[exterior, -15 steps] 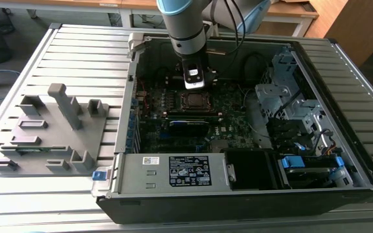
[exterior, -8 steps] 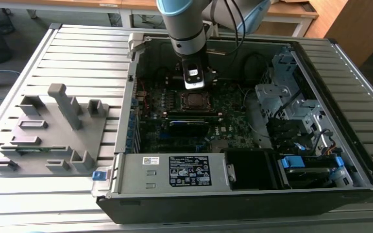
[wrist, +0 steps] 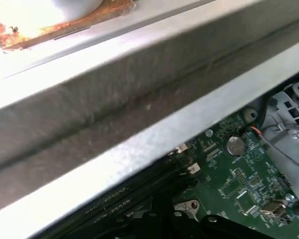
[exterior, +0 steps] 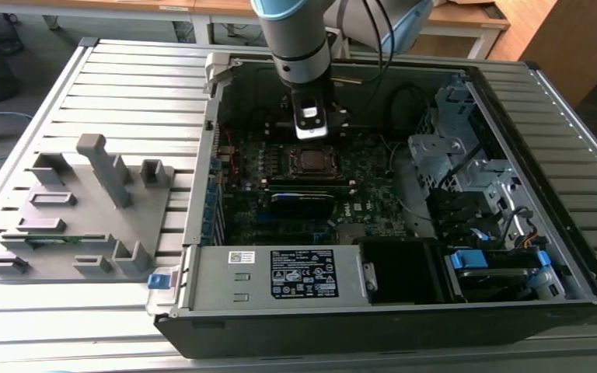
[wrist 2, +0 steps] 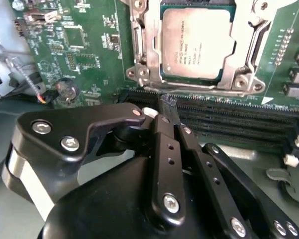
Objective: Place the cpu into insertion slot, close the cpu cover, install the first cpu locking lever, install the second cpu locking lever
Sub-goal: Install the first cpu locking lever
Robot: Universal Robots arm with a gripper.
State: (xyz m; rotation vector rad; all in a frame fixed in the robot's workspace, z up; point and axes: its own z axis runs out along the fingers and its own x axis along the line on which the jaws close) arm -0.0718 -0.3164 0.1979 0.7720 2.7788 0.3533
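Your gripper (exterior: 311, 134) hangs at a tilt inside the open case (exterior: 382, 330), over the far part of the board (exterior: 371, 194). In the exterior view the slot (exterior: 289, 162) lies just beside it at 6 o'clock, almost under the tool. From this angle you can't judge how the tool is set or what fills the slot.

In the second wrist view the fingers (wrist 2: 164, 149) are pressed together, with no gap down to the tips. Nothing is nipped between them. The cpu (wrist 2: 197, 42) sits flat in the slot just beyond the tips. The cover (wrist 2: 142, 55) lies down around it, its window framing the grey metal top. A lever (wrist 2: 214, 91) rod runs along the socket edge nearest the tips, its long axis crosswise to the fingers. The tips stand at one end of that rod; whether they touch it or hover just above, I can't say. The memory slots (wrist 2: 229, 119) run parallel to the rod, on the near side of it, passing beneath the fingers.

In the first wrist view the case's metal wall runs close by, with a strip of board and a coin cell (wrist: 234, 145) beyond it. Use this view to judge your clearance from the wall, and the second wrist view for the cpu, cover and lever.
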